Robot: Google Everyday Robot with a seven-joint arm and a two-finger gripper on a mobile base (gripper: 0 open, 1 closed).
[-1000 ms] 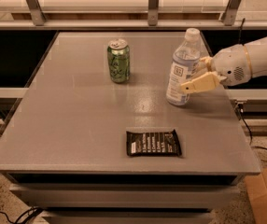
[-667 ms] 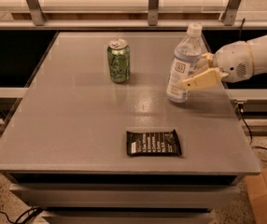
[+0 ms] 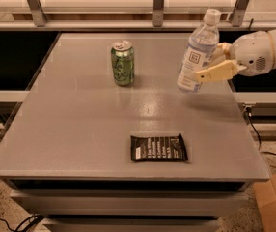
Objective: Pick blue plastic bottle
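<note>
The blue plastic bottle [image 3: 197, 53] is a clear bluish bottle with a white cap and a white-and-blue label. It is tilted and held a little above the grey table [image 3: 80, 129] at the right. My gripper [image 3: 216, 62] comes in from the right edge and is shut on the bottle's lower half, one beige finger [image 3: 215, 72] in front and the other behind it.
A green soda can [image 3: 123, 63] stands upright at the table's back middle. A black snack packet [image 3: 158, 148] lies flat near the front edge. A metal railing runs behind the table. A cardboard box [image 3: 275, 199] sits on the floor at the lower right.
The bottle has risen off the table in my gripper and moved slightly up and right, now tilted. The can and packet have not moved.
</note>
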